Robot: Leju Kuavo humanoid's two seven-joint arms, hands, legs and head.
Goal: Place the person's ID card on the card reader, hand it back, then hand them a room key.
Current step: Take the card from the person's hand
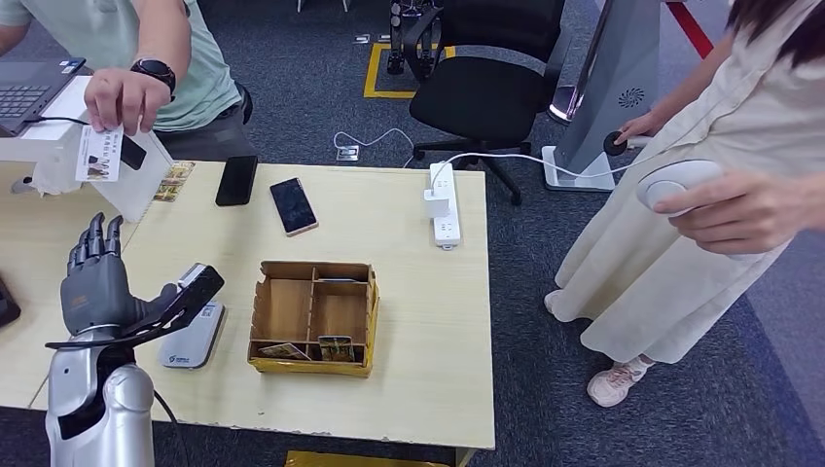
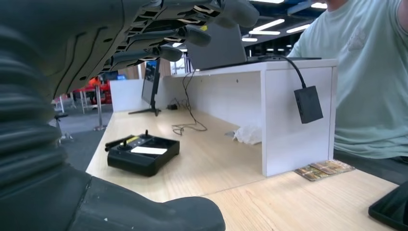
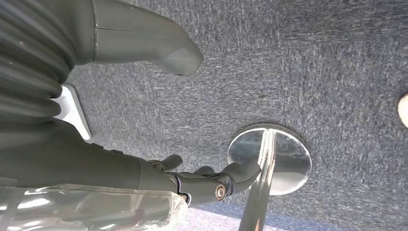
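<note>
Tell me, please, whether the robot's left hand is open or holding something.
Open: the left hand is raised above the table with fingers spread and holds nothing; the ID card is in the person's hand.

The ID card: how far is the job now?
Nothing looks done yet. The person's hand holds out the ID card; the left hand is raised, open, empty. Left: card onto the card reader, back, then a room key.

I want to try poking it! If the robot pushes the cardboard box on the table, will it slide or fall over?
The box would probably slide: it looks low, wide and flat-bottomed on the smooth table. Thin cardboard walls and only a few cards inside suggest it is light and could dent under a hard push.
</note>
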